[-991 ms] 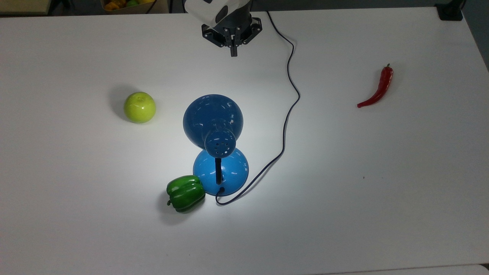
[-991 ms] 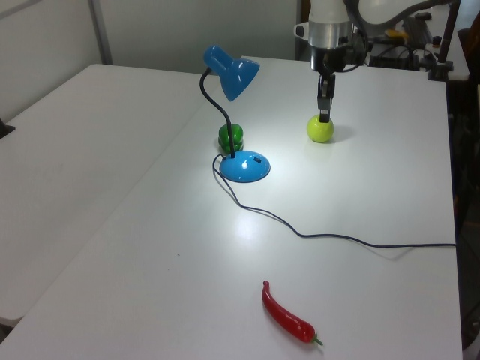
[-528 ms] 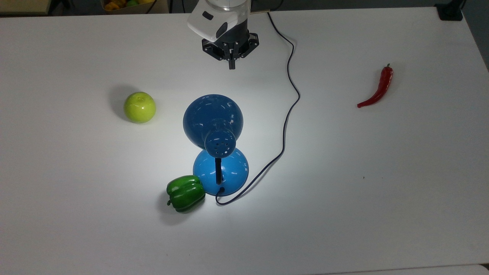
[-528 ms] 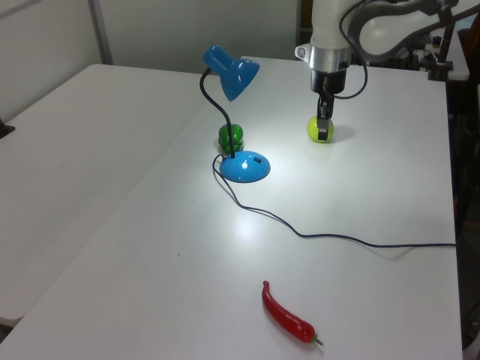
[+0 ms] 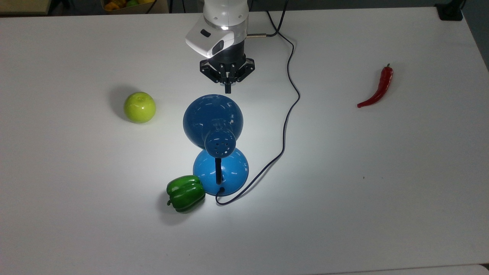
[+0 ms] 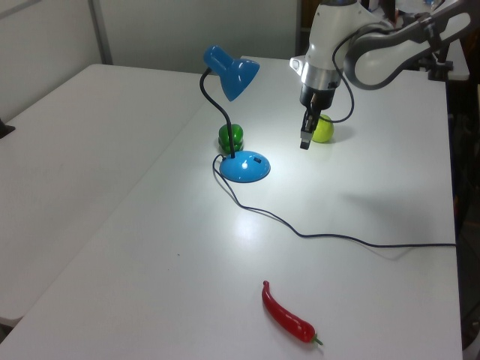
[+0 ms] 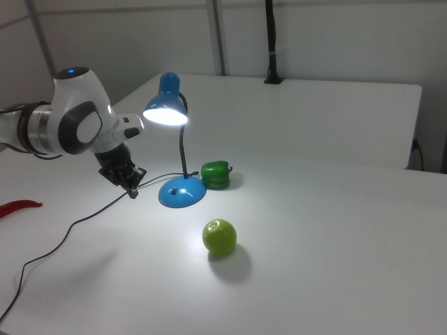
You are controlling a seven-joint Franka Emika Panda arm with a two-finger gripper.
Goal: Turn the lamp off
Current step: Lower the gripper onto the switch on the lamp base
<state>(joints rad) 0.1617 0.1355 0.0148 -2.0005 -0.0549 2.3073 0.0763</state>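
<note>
I see the lamp (image 5: pixel 216 143) mid-table, lit, bright pool under its shade. My gripper (image 5: pixel 228 91) hangs just off the shade's rim at 12 o'clock in the top view, jaws pressed together, holding nothing, clear of the lamp. Green pepper (image 5: pixel 185 193) touches the base at 8 o'clock. Apple (image 5: pixel 139 107) sits at 10 o'clock, red chili (image 5: pixel 377 88) well apart at 2 o'clock.

White glossy arm (image 5: pixel 223 17), grey joint bands, black fingers (image 5: pixel 228 88)
</note>
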